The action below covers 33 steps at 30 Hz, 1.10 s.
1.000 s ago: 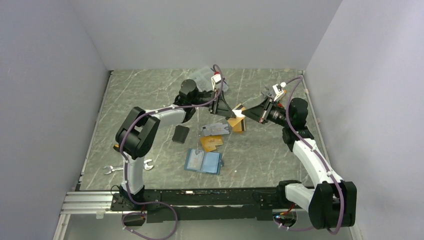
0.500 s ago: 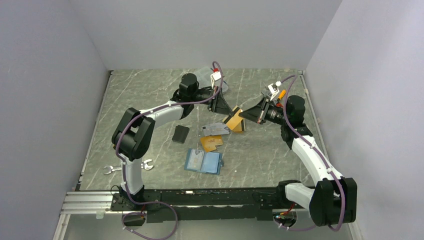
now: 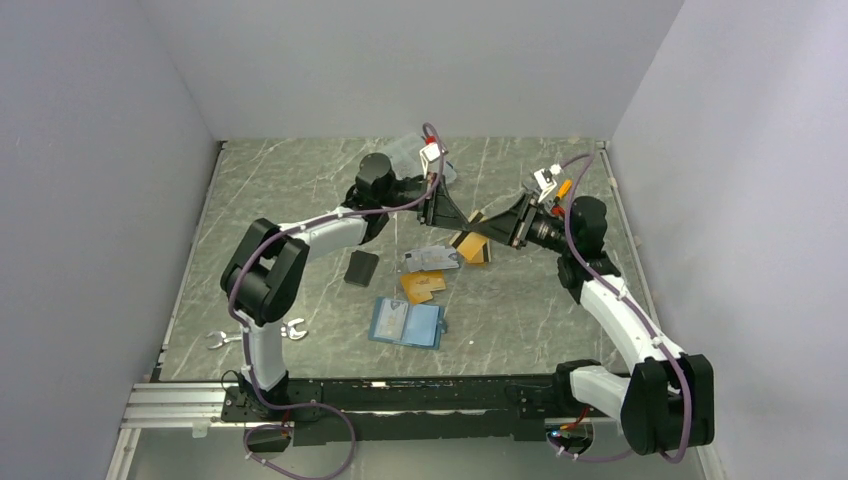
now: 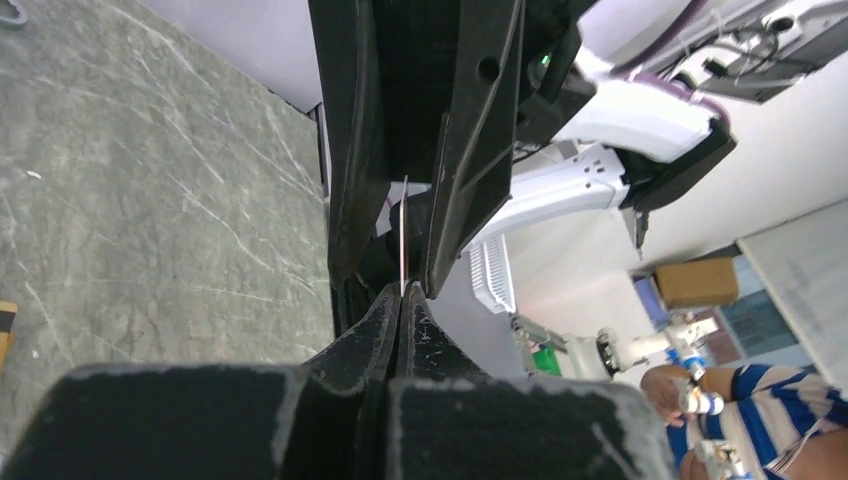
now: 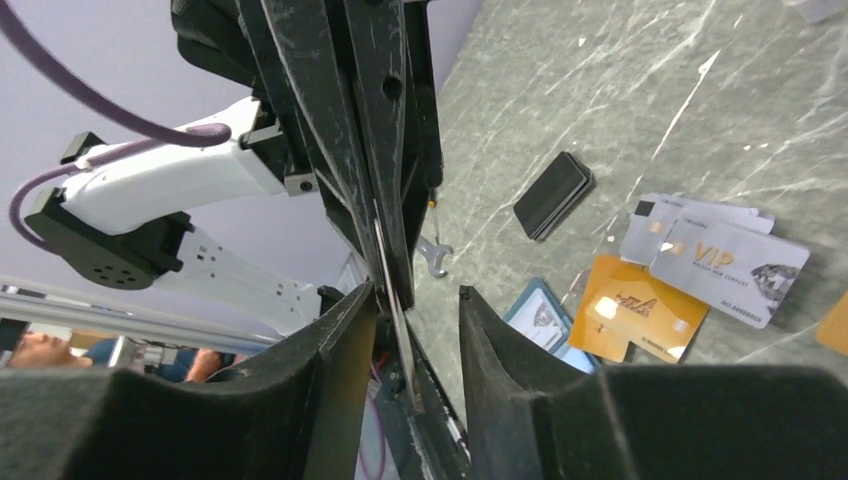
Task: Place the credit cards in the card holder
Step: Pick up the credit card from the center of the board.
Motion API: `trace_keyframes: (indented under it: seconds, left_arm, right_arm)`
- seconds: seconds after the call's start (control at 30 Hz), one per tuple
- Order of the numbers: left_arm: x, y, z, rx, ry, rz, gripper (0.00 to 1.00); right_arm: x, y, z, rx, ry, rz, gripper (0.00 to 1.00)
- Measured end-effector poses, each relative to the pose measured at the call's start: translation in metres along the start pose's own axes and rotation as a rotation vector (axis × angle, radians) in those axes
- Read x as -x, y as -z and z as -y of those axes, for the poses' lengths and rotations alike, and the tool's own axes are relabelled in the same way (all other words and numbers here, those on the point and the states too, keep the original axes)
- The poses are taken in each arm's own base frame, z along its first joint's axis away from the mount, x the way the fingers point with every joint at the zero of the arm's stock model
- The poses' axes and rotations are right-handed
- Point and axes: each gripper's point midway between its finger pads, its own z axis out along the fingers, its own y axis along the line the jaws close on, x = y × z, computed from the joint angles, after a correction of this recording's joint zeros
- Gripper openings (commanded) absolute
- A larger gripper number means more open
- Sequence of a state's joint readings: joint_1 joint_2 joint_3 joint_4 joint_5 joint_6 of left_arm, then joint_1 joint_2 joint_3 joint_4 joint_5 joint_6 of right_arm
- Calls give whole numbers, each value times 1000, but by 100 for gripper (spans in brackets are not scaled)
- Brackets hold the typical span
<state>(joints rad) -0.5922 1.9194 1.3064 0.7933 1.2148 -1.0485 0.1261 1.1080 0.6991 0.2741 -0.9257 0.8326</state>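
1. Left fingers [image 4: 365,335] pinch a credit card [image 4: 402,235] edge-on above the worktop [image 3: 270,180].
2. Its long axis seemingly points toward the right fingers [image 5: 335,350], which are parted around it.
3. Card holder [image 3: 407,323] lies open on the worktop.

a flat black case [image 3: 361,267] lies on the marbled table [image 3: 290,190]. a wrench [image 3: 224,339] sits near the front-left edge.

Desk [image 3: 300,190]: grey marbled stone look, matt. Loose credit cards [image 5: 725,262]: smooth, glossy plastic. Wrench [image 5: 435,258]: bare metal. Black case [image 5: 553,195]: matt.
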Motion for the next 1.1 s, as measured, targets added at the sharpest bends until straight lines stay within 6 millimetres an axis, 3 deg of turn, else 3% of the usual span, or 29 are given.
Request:
trace_keyframes:
  seconds: [0.2,0.33,0.6,0.83,0.87,0.97,1.1]
  left_arm:
    - [9,15,-9,30,86,104,0]
    - [14,24,-15,51,131,162,0]
    - [21,27,-4,37,134,210,0]
    - [25,27,-2,34,135,230,0]
    - [25,27,-3,35,136,232,0]
    - [26,28,-3,41,138,245,0]
    - [26,33,-1,48,138,254,0]
  right_arm:
    - [-21,3,10,30,-111,25,32]
    - [-14,-1,-3,75,-99,57,21]
    - [-21,-22,-8,98,-129,33,20]
    - [-24,-27,-11,102,-137,26,1]
    - [-23,-27,-12,103,-133,31,3]
    - [-21,-23,-12,90,-127,42,18]
    - [-8,-14,-10,59,-109,99,25]
